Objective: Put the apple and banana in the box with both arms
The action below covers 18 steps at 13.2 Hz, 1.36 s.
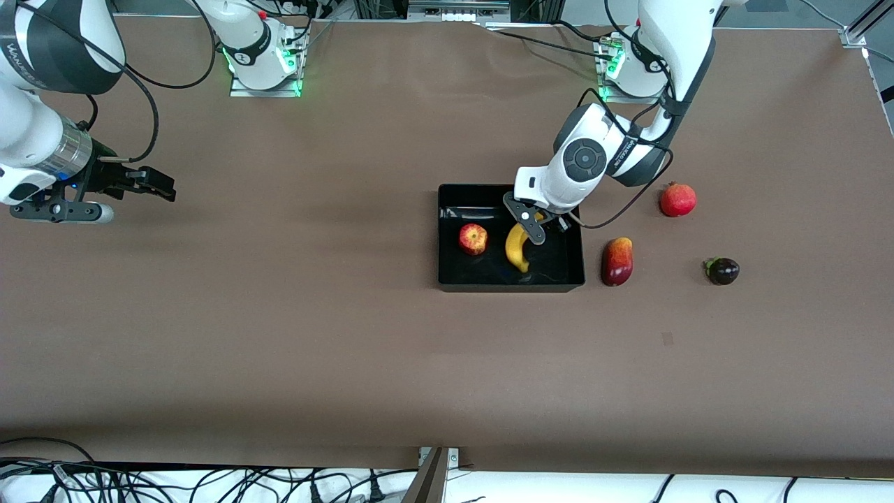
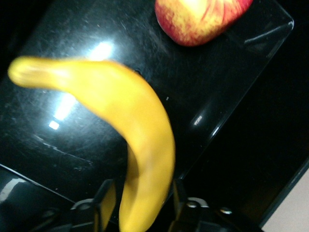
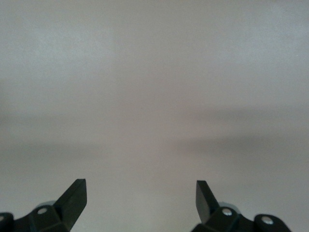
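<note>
The banana [image 1: 517, 249] lies in the box [image 1: 510, 282], in the half toward the left arm's end of the table, and its long axis runs roughly from the robots' side toward the front camera with a gentle curve. The left gripper [image 1: 536, 225] is over the banana's farther end, reaching down into the box from the left arm's base. In the left wrist view the two black fingers [image 2: 103, 202] stand on either side of the banana [image 2: 130, 140] near one end, straddling it across its width, so the fruit's length runs away from the gripper; the gap looks only a little wider than the fruit, and whether the pads touch its skin cannot be told, the banana being blurred there. The apple [image 1: 473, 239] sits in the box too, beside the banana toward the right arm's end, apart from it, and shows at the edge of the left wrist view [image 2: 200, 19]. The right gripper [image 1: 119, 187] waits over bare table [image 1: 279, 335] near the right arm's end, well apart from the box, its fingers spread wide and empty. Judging from this, both fruits are already inside, and the next move depends on the left fingers clearing the banana straight upward without dragging its end.
</note>
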Available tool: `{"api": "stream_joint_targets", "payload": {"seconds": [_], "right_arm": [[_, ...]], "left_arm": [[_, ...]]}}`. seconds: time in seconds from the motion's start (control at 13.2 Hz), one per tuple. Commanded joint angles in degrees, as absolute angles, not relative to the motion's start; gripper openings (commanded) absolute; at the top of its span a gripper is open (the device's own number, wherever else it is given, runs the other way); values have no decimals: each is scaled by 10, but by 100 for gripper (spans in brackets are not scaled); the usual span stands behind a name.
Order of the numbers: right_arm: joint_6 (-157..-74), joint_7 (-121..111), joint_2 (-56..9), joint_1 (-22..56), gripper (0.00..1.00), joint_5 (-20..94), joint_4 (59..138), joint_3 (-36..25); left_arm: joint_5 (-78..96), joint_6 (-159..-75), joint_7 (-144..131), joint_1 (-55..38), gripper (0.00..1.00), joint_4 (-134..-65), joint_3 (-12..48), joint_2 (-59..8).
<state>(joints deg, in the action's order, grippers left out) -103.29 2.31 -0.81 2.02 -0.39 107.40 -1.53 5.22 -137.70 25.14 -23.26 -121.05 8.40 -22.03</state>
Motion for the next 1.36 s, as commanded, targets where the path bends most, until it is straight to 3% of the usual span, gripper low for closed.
{"api": "stream_joint_targets", "payload": {"seconds": [0.0, 0.15, 0.68, 0.99, 1.29], "right_arm": [[-1026, 22, -11, 24, 100, -11, 1066, -16], [-1026, 23, -11, 24, 100, -11, 1066, -16], [-1032, 24, -10, 32, 100, -33, 1062, -16], [-1028, 25, -10, 32, 100, -31, 1058, -17], [-1027, 26, -10, 32, 100, -25, 1057, -17]], "left_arm": [[70, -1371, 261, -209, 100, -1209, 83, -187], [68, -1352, 262, -188, 100, -1209, 82, -140], [62, -1098, 229, -61, 100, -1165, 76, 45], [37, -943, 168, -35, 100, -1057, 41, 54], [13, -906, 102, -15, 100, -1027, 34, 58]]}}
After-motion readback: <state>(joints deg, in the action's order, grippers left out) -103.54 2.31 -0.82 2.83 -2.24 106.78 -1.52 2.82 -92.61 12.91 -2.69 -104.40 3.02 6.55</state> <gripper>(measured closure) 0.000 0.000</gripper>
